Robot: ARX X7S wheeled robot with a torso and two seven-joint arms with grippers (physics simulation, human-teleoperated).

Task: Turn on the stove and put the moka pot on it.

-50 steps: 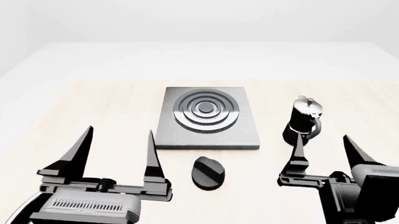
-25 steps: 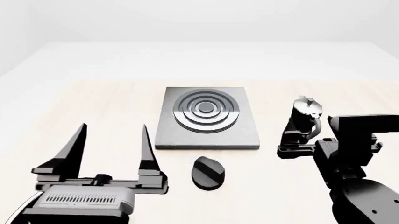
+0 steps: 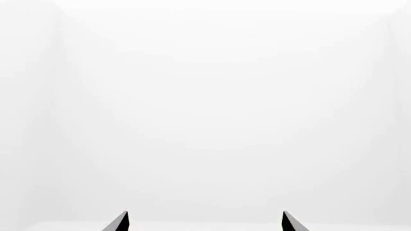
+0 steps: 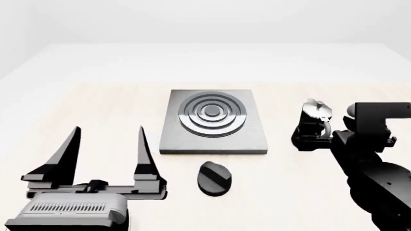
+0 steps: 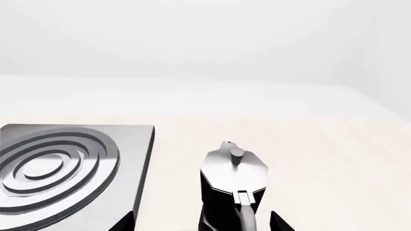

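The stove's grey plate [image 4: 212,122] with dark concentric rings lies flat in the middle of the table, and its round black knob [image 4: 214,178] sits apart, just in front of it. The black moka pot [image 4: 314,120] with a silver lid stands upright to the right of the plate. My right gripper [image 4: 307,139] is open at the pot's lower body. In the right wrist view the moka pot [image 5: 231,185] stands between the two fingertips of my right gripper [image 5: 201,222], handle toward the camera, with the plate [image 5: 64,168] beside it. My left gripper [image 4: 109,128] stands open and empty at the front left.
The left wrist view shows only blank white surroundings beyond my left gripper [image 3: 205,222]. The light wooden table [image 4: 96,106] stretches around the plate and ends at a far edge against white walls.
My right arm has swung forward and turned its gripper in toward the moka pot, bringing the fingers to the pot's base. The left gripper has drifted slightly left and back.
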